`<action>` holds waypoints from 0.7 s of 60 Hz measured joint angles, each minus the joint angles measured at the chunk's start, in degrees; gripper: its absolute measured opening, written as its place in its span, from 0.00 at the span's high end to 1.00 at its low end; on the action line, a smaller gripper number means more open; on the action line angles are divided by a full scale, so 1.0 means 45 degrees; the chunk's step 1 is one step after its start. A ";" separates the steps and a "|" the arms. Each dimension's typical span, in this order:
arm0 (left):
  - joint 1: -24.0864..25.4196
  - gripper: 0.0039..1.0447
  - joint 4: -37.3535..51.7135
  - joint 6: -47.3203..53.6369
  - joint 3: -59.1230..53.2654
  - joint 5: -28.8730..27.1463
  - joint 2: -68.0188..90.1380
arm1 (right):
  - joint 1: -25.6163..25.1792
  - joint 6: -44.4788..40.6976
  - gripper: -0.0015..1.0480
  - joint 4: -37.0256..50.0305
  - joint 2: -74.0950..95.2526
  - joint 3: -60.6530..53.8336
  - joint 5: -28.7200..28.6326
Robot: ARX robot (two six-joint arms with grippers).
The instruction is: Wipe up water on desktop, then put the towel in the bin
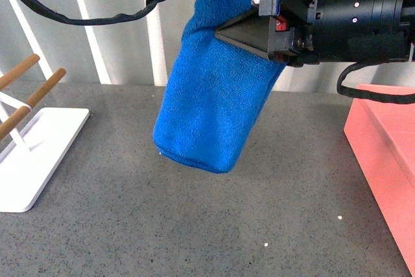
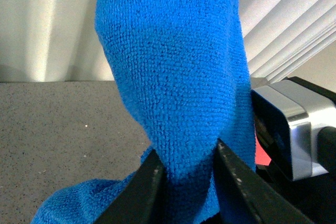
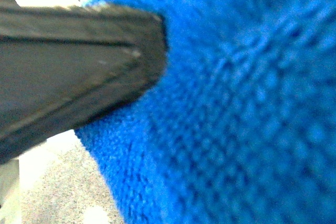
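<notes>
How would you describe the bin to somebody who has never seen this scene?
Start from the dark grey speckled desktop that fills the front view. At its right side stands the bin. It is the only salmon-pink box with smooth walls; the white rack at the left has wooden bars.

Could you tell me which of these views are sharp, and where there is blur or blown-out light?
Front view: sharp and evenly lit across the towel and speckled desktop. Left wrist view: the towel's weave is in focus, against a brightly glowing wall. Right wrist view: towel and dark finger are too close and blurred, and the background beyond the finger is washed out white.
</notes>
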 joint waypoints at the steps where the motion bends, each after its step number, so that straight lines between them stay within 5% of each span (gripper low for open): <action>1: 0.0000 0.68 0.0000 0.0000 0.0000 0.0005 0.0000 | 0.0000 -0.0015 0.95 -0.0019 0.0000 -0.0005 0.0010; 28: 0.0000 0.07 0.0000 0.0005 0.0000 -0.0029 0.0000 | -0.0005 -0.0559 0.95 -0.0398 -0.0141 -0.0024 0.0019; 42: 0.0000 0.06 0.0000 0.0000 0.0000 0.0005 0.0000 | -0.0053 -0.0597 0.95 -0.0355 -0.0262 -0.0223 -0.0029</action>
